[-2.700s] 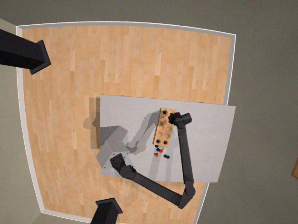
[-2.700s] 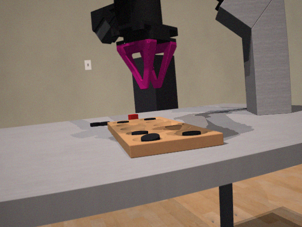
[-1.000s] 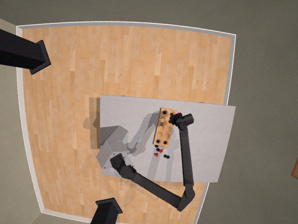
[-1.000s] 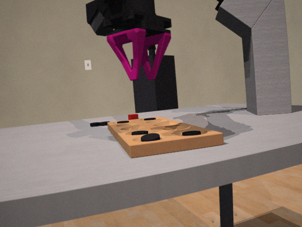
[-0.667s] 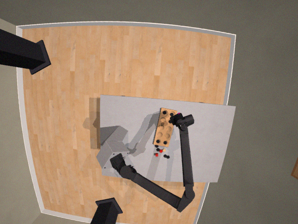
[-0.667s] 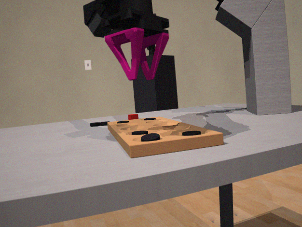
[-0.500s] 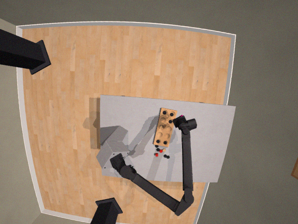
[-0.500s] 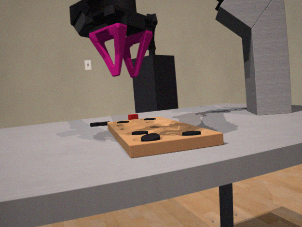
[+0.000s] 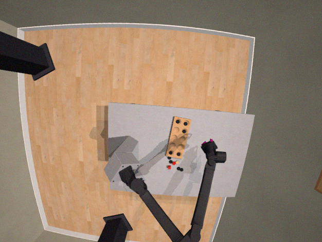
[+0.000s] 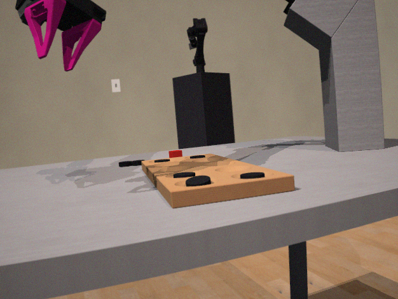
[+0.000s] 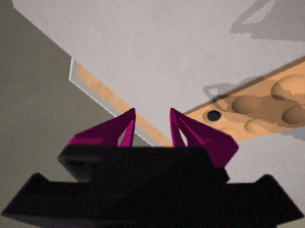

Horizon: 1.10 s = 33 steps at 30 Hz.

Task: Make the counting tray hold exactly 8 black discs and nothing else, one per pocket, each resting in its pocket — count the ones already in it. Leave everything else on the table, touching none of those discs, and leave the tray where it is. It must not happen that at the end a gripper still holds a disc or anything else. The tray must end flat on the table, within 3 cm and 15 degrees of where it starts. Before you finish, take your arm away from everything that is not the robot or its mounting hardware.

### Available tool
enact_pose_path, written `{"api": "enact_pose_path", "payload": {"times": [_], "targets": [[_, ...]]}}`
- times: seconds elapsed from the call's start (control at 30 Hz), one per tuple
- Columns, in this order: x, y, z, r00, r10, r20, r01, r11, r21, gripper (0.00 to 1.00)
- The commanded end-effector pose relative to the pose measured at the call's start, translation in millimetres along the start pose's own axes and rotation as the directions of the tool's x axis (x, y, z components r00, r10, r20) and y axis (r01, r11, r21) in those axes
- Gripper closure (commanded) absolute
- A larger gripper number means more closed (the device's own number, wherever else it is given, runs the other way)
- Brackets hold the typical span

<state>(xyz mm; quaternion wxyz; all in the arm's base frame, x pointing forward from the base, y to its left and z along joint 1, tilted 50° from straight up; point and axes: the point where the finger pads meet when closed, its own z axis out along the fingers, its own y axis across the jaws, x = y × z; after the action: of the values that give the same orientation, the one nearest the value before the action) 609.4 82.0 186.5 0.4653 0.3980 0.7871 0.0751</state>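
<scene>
From the top view, the wooden counting tray lies on the grey counter, with black discs in five pockets: two at its far end, one just behind those on the right, and two at the near end. Loose pieces sit just off the near end: several black discs, a red disc, a pale disc and a small red cube. The hand hovers to the right of the tray, apart from it.

In the exterior view, the hand hangs high above the counter, its magenta fingers parted and nothing between them. The tray lies flat.

The wrist view shows the fingers released, with bare counter between them and one end of the tray to the right.
</scene>
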Motion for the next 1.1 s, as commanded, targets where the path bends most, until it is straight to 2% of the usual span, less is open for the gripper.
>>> {"api": "enact_pose_path", "payload": {"times": [0.0, 0.03, 0.17, 0.2, 0.37, 0.4, 0.57, 0.6, 0.67, 0.8, 0.83, 0.93, 0.97, 1.0, 1.03, 1.07], "targets": [[-32.2, 9.4, -16.3, 0.996, -0.082, 0.039, 0.084, 0.995, -0.057, 0.56], [-56.3, 17.1, -31.1, 0.990, -0.124, 0.063, 0.131, 0.986, -0.106, 0.56], [-65.6, 27.5, -34.0, 0.990, -0.114, 0.078, 0.123, 0.985, -0.121, 0.56], [-81.6, 24.6, -48.2, 0.981, -0.169, 0.097, 0.182, 0.971, -0.155, 0.56], [-89.5, 32.9, -51.1, 0.981, -0.160, 0.110, 0.177, 0.970, -0.166, 0.56], [-106.4, 30.4, -67.0, 0.966, -0.215, 0.140, 0.240, 0.950, -0.199, 0.56], [-116.0, 39.9, -71.1, 0.966, -0.205, 0.156, 0.235, 0.949, -0.211, 0.56], [-131.5, 35.7, -88.0, 0.946, -0.262, 0.192, 0.303, 0.923, -0.237, 0.56], [-141.0, 44.5, -92.7, 0.945, -0.251, 0.209, 0.299, 0.921, -0.248, 0.56], [-143.8, 47.1, -94.1, 0.945, -0.248, 0.213, 0.298, 0.921, -0.250, 0.56], [-157.6, 41.3, -111.8, 0.917, -0.305, 0.257, 0.370, 0.889, -0.268, 0.56], [-159.3, 42.8, -112.8, 0.917, -0.303, 0.260, 0.370, 0.889, -0.270, 0.56], [-173.0, 54.8, -120.5, 0.915, -0.286, 0.284, 0.365, 0.887, -0.283, 0.56], [-173.1, 54.9, -120.6, 0.915, -0.286, 0.284, 0.365, 0.887, -0.283, 0.56], [-172.9, 54.6, -120.4, 0.915, -0.287, 0.283, 0.366, 0.887, -0.283, 0.56], [-165.6, 51.3, -111.0, 0.917, -0.299, 0.265, 0.369, 0.889, -0.273, 0.56]]}}
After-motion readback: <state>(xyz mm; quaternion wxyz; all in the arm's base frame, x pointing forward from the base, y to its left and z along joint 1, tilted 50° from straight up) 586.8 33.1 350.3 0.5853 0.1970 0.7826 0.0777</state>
